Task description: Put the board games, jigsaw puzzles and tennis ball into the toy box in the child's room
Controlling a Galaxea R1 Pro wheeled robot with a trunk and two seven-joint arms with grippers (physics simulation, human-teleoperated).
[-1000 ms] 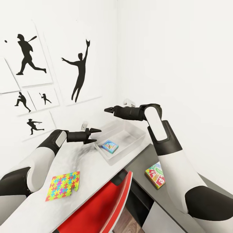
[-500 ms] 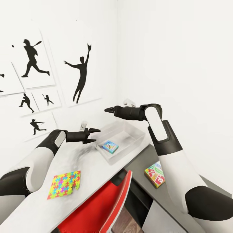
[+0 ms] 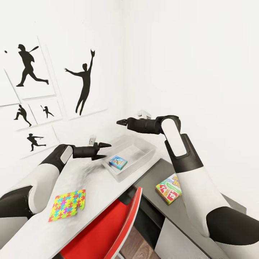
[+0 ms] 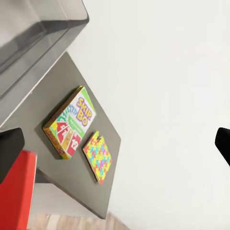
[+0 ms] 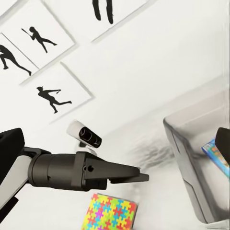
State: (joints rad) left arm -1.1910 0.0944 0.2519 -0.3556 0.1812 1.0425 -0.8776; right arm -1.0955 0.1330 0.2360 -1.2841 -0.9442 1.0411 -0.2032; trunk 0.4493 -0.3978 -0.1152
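- The toy box (image 3: 142,149) sits on the pale table (image 3: 97,187), near the corner of the room.
- A blue game (image 3: 118,162) lies flat inside the toy box.
- A puzzle (image 3: 67,204) lies flat on the pale table top, well apart from the toy box, close to the left arm.
- A green game (image 3: 168,188) lies on the dark lower part of the table, beside the right arm.
- In the left wrist view, that green game (image 4: 70,122) has a second puzzle (image 4: 97,156) just beside it on the dark top.
- The left gripper (image 3: 103,150) hangs in the air over the table, just beside the near end of the toy box. Its two fingers are spread apart and hold nothing.
- The right gripper (image 3: 121,122) hangs in the air above the far side of the toy box. It holds nothing. I cannot tell from the head view if its fingers are apart, but in the right wrist view the two dark tips sit at both edges, far from each other.
- In the right wrist view the left gripper (image 5: 136,175) points at the toy box (image 5: 191,158), with the puzzle (image 5: 111,213) under it.
- A red chair (image 3: 108,230) stands pushed up to the table.
- Black pictures of ball players (image 3: 84,81) hang on the white wall.
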